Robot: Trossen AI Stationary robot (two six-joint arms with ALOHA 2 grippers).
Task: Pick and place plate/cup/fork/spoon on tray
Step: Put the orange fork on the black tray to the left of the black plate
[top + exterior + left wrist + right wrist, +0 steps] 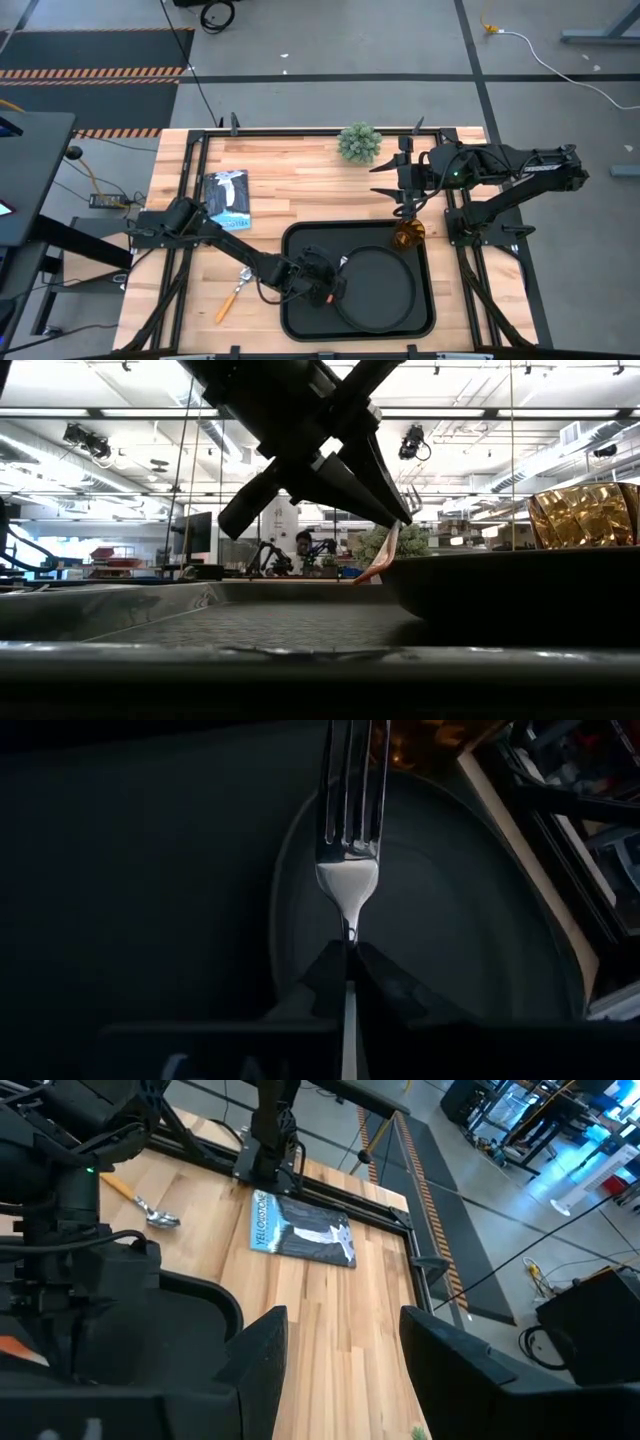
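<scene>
On the table (pixel 320 180), the tray (pixel 300 240) carries the plate (pixel 385 300) and, at its far right corner, the cup (pixel 407 235). The left gripper (pixel 333 290), clamped on the fork (pixel 351 840), holds it over the tray, tines toward the plate. The right gripper (pixel 407 203), fingers apart, hangs over the table beyond the tray. The spoon (pixel 236 285) lies slantwise left of the tray.

table (pixel 310 185): light wood planks | on it: tray (pixel 296 300) (black, near front edge), spoon (pixel 233 291), book (pixel 227 198), small green plant (pixel 359 142)

Black tray (pixel 300 240) and plate (pixel 385 290); amber cup (pixel 407 235); silver-tined fork (pixel 350 830); orange-handled spoon (pixel 232 293); pale striped wood bench (pixel 300 190); green plant (pixel 359 142)
</scene>
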